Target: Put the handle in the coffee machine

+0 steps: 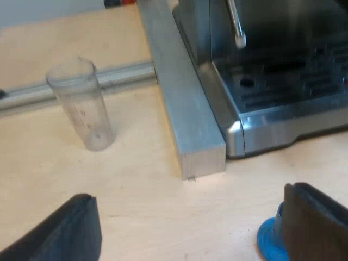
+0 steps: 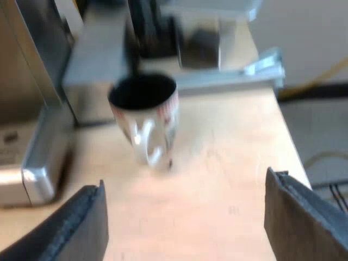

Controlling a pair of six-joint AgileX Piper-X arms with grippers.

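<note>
The espresso machine [image 1: 272, 81] shows its steel drip tray and a thin steam wand [image 1: 237, 24] above it. My left gripper [image 1: 190, 228] hovers open over bare wooden table near the tray's corner, nothing between its fingers. A blue tamper [image 1: 270, 239] stands on the table, partly hidden behind one left finger [image 1: 315, 223]. A clear measuring glass [image 1: 81, 103] stands upright beyond the other finger. My right gripper [image 2: 185, 223] is open and empty above the table, with a white mug [image 2: 147, 114] with a dark inside standing ahead of it. The machine's steel corner [image 2: 38, 174] lies beside the mug.
A square aluminium bar [image 1: 185, 103] lies along the machine's side, and a thinner rail [image 1: 109, 79] runs behind the glass. Behind the mug sit a grey block [image 2: 98, 65] and dark shapes. The table edge [image 2: 291, 141] runs close by the right gripper's outer finger.
</note>
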